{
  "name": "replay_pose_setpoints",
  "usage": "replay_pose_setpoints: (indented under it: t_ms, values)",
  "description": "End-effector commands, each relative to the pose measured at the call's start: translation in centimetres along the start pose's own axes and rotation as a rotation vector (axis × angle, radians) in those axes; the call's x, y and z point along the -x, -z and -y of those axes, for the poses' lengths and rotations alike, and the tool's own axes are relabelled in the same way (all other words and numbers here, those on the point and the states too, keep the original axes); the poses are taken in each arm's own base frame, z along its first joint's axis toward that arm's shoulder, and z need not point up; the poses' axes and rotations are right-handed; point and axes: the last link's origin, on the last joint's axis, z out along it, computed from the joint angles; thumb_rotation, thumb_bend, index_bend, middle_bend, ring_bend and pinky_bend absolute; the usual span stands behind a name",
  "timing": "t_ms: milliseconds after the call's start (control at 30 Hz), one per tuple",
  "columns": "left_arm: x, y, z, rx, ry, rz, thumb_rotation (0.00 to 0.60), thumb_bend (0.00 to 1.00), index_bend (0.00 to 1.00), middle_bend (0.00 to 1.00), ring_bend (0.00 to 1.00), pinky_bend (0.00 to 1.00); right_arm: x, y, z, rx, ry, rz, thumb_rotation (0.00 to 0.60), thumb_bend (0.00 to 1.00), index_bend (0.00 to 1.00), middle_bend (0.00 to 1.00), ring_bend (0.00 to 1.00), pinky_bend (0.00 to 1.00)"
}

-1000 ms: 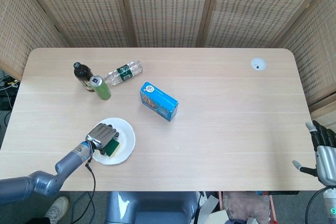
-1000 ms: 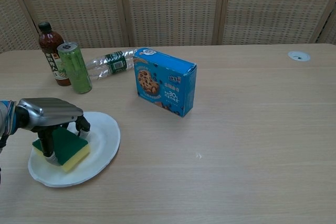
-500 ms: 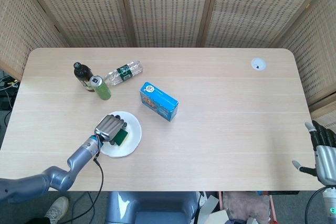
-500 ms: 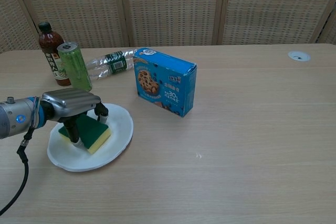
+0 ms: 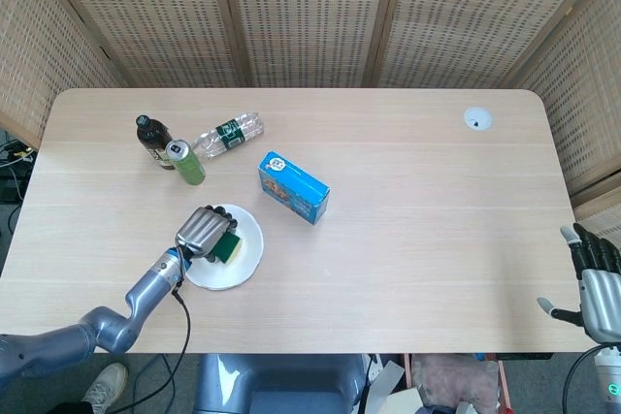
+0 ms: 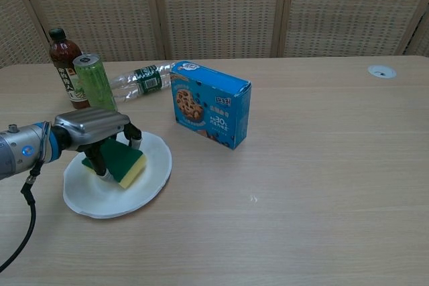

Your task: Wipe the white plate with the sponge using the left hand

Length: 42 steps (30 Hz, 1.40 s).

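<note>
Left hand (image 6: 94,128) closed down over the sponge (image 6: 118,162), gripping it from above. Sponge pressed on the white plate (image 6: 144,189), beneath the palm, towards the plate's rear. Right hand (image 5: 594,278) holding nothing, fingers spread.

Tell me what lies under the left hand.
The left hand holds the green-and-yellow sponge, which rests on the white plate. The plate surface under the sponge is hidden.
</note>
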Motion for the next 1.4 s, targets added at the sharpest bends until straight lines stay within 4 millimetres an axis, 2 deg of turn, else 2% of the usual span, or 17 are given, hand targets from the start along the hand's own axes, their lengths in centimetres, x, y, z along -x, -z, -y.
replay_pose_setpoints:
  t_ms: [33,167,400,600,767,1067,1267,1400]
  values:
    - [0.8,-0.1,0.0,-0.006,0.011,0.005,0.6,0.14,0.55,0.43,0.27,0.29,0.0,0.0,0.0,0.0,0.001,0.002,0.6,0.0,0.0,0.0,0.0,0.0]
    - [1.4,0.4,0.0,0.005,-0.018,-0.001,0.6,0.15,0.57,0.44,0.27,0.23,0.1,0.0,0.0,0.002,0.001,0.004,0.6,0.0,0.0,0.0,0.0,0.0]
    - [1.8,2.2,0.5,0.043,-0.08,0.035,0.6,0.15,0.57,0.45,0.28,0.24,0.0,0.0,0.0,0.003,-0.001,0.002,0.6,0.0,0.0,0.0,0.0,0.0]
    - [1.3,3.4,1.1,0.049,-0.09,0.066,0.6,0.15,0.57,0.45,0.28,0.26,0.1,0.0,0.0,0.002,-0.001,0.007,0.6,0.0,0.0,0.0,0.0,0.0]
    - [0.5,2.4,1.1,0.026,-0.054,0.061,0.6,0.15,0.57,0.45,0.28,0.26,0.0,0.0,0.0,0.002,-0.002,0.006,0.6,0.0,0.0,0.0,0.0,0.0]
    - [-1.0,-1.1,-0.5,0.006,-0.017,0.016,0.6,0.15,0.57,0.45,0.28,0.26,0.3,-0.1,0.0,0.006,0.003,0.015,0.6,0.0,0.0,0.0,0.0,0.0]
    - [-0.6,-0.9,-0.1,-0.004,-0.061,0.038,0.6,0.15,0.57,0.45,0.28,0.26,0.2,-0.1,0.0,0.006,0.002,0.015,0.6,0.0,0.0,0.0,0.0,0.0]
    - [0.7,0.5,0.5,-0.001,-0.092,0.098,0.6,0.15,0.57,0.45,0.28,0.27,0.2,-0.1,0.0,0.003,-0.002,0.015,0.6,0.0,0.0,0.0,0.0,0.0]
